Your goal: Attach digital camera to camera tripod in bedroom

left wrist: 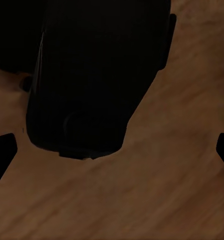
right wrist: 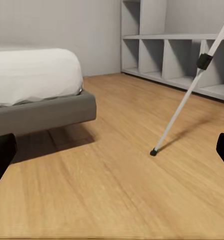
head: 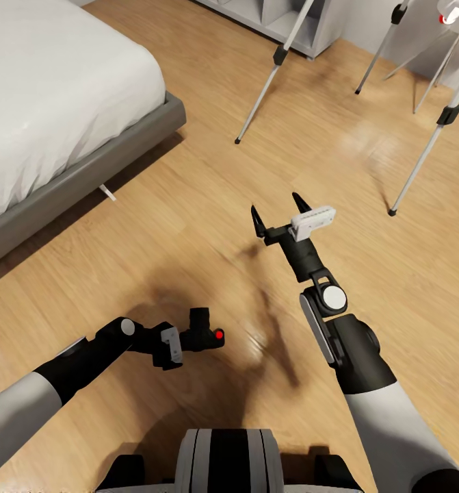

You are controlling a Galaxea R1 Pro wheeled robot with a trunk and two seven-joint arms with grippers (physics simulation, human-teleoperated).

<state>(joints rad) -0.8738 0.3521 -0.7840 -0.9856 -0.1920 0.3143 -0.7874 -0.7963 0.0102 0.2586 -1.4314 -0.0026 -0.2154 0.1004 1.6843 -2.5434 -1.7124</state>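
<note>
Two arms reach forward over the wooden floor (head: 188,205) in the head view. The left gripper (head: 188,340), at about 7 o'clock, has its fingers wide apart near the digital camera (head: 205,334), whose red dot faces up. In the left wrist view the camera is a dark mass just in front of the lens (little detail can be seen there). The right gripper (head: 278,213), near the centre, holds nothing, and its fingers (head: 258,222) are wide apart. The camera tripod (head: 421,161) stands at about 1 o'clock, its silver legs spread on the floor, well apart from both grippers. The bed (head: 85,164) lies at 10 o'clock, and the grey shelf (right wrist: 177,50) stands behind one tripod leg.
</note>
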